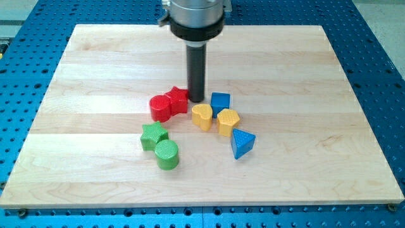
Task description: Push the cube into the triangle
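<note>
The blue cube (220,102) sits near the board's middle. The blue triangle (242,143) lies lower right of it, apart from it, with a yellow block (228,121) between them. My tip (196,99) is down on the board just left of the blue cube and right against the red star-shaped block (178,99). A small gap shows between my tip and the cube.
A red rounded block (161,108) touches the red star's left. A yellow heart-like block (202,116) lies below my tip. A green star (154,135) and a green cylinder (168,154) sit lower left. The wooden board (95,76) ends at blue perforated metal.
</note>
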You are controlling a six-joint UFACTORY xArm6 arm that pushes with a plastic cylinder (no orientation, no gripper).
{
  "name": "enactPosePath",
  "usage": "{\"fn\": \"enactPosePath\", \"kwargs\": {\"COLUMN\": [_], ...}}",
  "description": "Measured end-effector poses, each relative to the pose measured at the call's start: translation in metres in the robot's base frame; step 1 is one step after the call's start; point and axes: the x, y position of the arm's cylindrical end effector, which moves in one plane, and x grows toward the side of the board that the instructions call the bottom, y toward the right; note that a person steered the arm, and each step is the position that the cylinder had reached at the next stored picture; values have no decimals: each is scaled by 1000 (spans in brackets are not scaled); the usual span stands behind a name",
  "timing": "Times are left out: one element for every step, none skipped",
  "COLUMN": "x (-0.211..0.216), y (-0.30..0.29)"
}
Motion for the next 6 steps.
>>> {"fn": "enactPosePath", "kwargs": {"x": [6,11,31,52,28,18], "y": [2,85,161,189,189,151]}}
